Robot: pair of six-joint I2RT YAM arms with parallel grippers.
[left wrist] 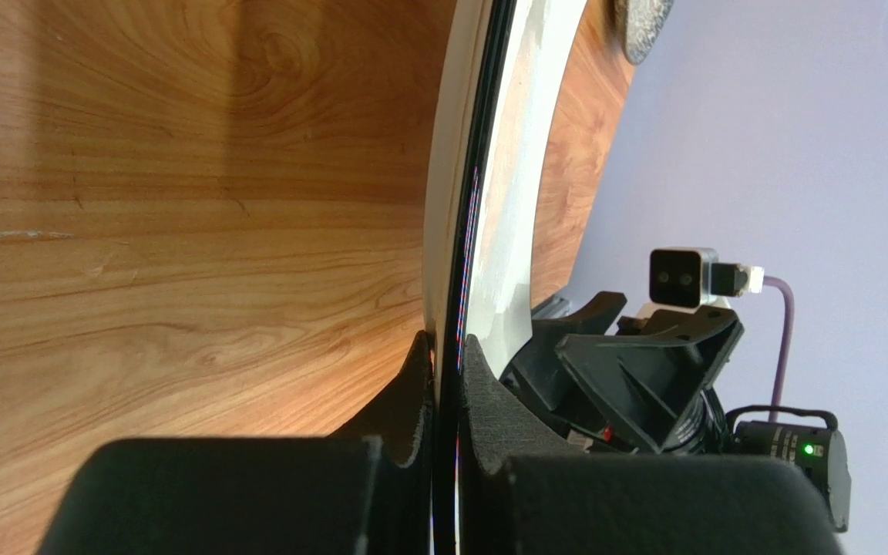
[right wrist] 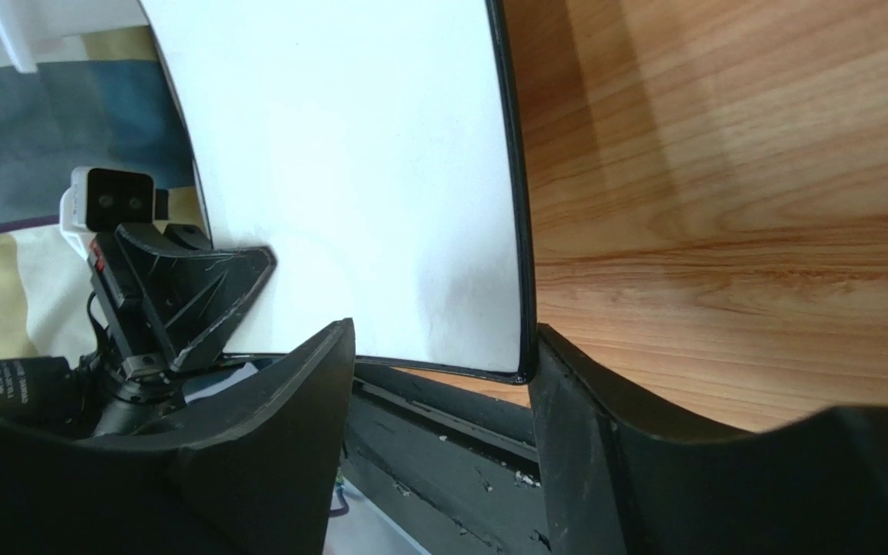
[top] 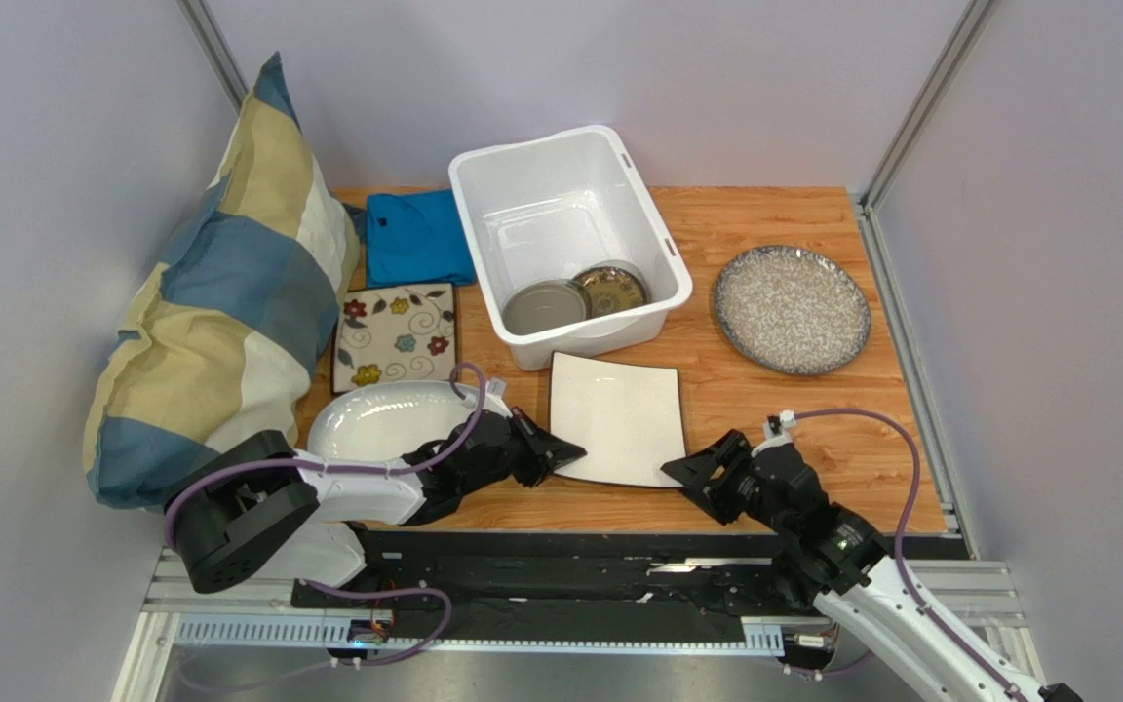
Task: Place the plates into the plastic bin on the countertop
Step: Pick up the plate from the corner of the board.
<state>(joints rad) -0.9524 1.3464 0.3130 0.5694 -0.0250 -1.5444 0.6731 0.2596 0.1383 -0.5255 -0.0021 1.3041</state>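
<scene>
White square plate [top: 619,417] is held above countertop [top: 795,424], just before the near wall of the bin [top: 664,220]; sides roughly equal, edges near parallel to the table's. Its near-left corner is clamped by left gripper [top: 565,451], fingers [left wrist: 414,393] shut on the rim; near-right corner is straddled by right gripper [top: 682,470], jaws held apart. Bin's long axis runs away from the arms; grey plate [top: 546,309] and brown plate [top: 613,287] are seen inside. Oval platter [top: 370,424] lies long axis left-right, partly under the left arm.
</scene>
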